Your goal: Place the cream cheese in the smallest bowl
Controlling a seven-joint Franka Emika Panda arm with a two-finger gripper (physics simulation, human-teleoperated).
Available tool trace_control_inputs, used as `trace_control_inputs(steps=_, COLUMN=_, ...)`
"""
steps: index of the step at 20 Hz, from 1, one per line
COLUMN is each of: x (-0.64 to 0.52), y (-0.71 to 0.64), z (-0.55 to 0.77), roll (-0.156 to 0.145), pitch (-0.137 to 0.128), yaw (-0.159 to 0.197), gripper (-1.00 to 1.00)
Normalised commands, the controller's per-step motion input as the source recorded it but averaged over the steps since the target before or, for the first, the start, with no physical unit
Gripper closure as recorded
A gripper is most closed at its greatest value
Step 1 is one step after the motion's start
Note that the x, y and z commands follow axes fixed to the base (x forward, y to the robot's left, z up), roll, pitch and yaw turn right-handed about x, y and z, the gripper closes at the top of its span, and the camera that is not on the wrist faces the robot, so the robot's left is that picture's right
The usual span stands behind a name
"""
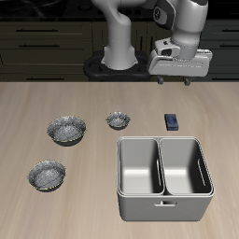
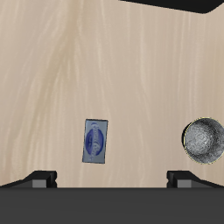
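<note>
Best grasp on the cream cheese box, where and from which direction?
Come from straight above. The cream cheese lies flat on the table, clear of the smallest bowl, so probably close the pincer across its two long edges, mid-length, the narrow span.

- A simulated kitchen is shown, rendered rather than photographed.
- A pale wood-grain table point(image 1: 37, 103) is seen, like a kitchen counter.
- Dark cabinet fronts with drawers point(image 1: 42, 37) are set along the back.
- Kitchenware is laid out on the table: speckled bowls point(image 1: 66, 129) and a double steel rectangular tub point(image 1: 163, 177).
- A robot arm's base point(image 1: 119, 58) is mounted at the table's back.
</note>
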Motion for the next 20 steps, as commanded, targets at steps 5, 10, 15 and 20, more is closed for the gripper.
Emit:
trace_control_inputs(steps=5, x=0.03, y=0.03, z=-0.27, roll=0.004, pitch=-0.006, yaw=-0.011, gripper=-1.0)
trace_control_inputs(steps=10, x=0.02, y=0.11, z=-0.32, roll=0.017, pitch=-0.01, yaw=-0.007, gripper=-1.0)
trace_control_inputs(steps=15, x=-0.03, y=0.02, z=-0.19, roll=-0.008, pitch=-0.087, yaw=0.023, gripper=-1.0)
trace_control_inputs(steps=20, x=-0.05, y=-0.02, z=-0.3, roll=-0.022, pitch=-0.06, yaw=0.021, gripper=-1.0)
